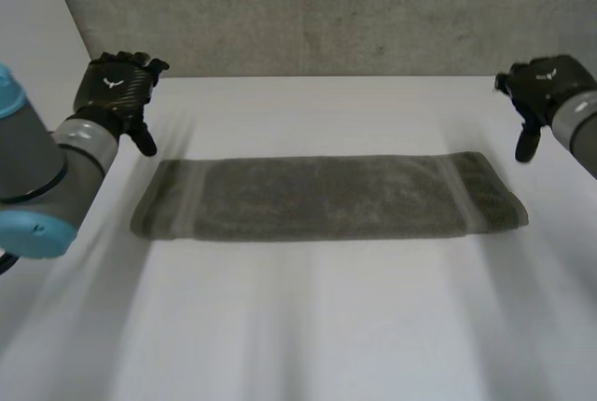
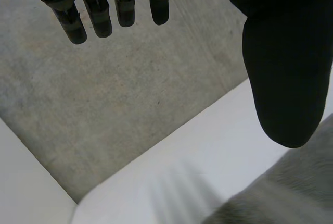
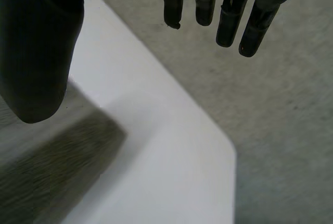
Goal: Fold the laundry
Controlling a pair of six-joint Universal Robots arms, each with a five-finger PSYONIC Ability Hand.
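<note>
White tabletop (image 1: 308, 326) has a rough grey concrete-textured floor beyond its far edge.

Item: 1 grey-green terry towel (image 1: 326, 198). It lies flat on the table, across the middle of the head view, and is folded into a long narrow strip. The strip runs from the left-arm side to the right-arm side. A paler woven band crosses it near each short end. The layers look even, with no loose corner sticking out.

Left hand (image 1: 114, 89): black, sits beyond the towel's left short end, toward the table's far edge, apart from the cloth. The grey left arm with its light-blue cap (image 1: 37, 224) comes in along the table's left side. In the left wrist view the fingers (image 2: 99, 15) are straight and slightly spread, with the thumb (image 2: 283, 78) held well away from them. Nothing is held. A corner of the towel shows on the table under the thumb, not touched.

Right hand (image 1: 546, 79): black, sits beyond the towel's right short end, also toward the far edge and apart from the cloth. In the right wrist view its fingers (image 3: 229, 21) are straight, the thumb (image 3: 39, 52) is wide of them, and the grasp is empty. A rounded table corner lies below the palm.

Both hands are relaxed and open, 1 off each end of the strip. I cannot tell how high they are above the table.
</note>
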